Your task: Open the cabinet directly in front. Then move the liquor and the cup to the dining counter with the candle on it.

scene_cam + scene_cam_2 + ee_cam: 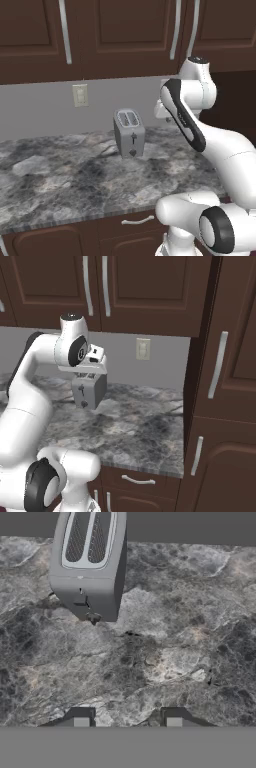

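While the gripper [127, 719] hangs above the marbled counter [60, 175], its two dark fingertips [81, 718] stand apart with bare stone between them and nothing held. Ahead of it a grey two-slot toaster [129, 133] stands upright toward the back edge of the counter, near the grey wall, its lever side turned toward the front edge. Up on the wall over the counter, the cabinet [145, 291] has its dark brown raised-panel doors shut, long curved silver handles [88, 283] hanging side by side at the door edges. A pale wall socket [80, 95] sits on the wall below the cabinet. Low drawers with a short handle [138, 480] run under the counter's front edge.
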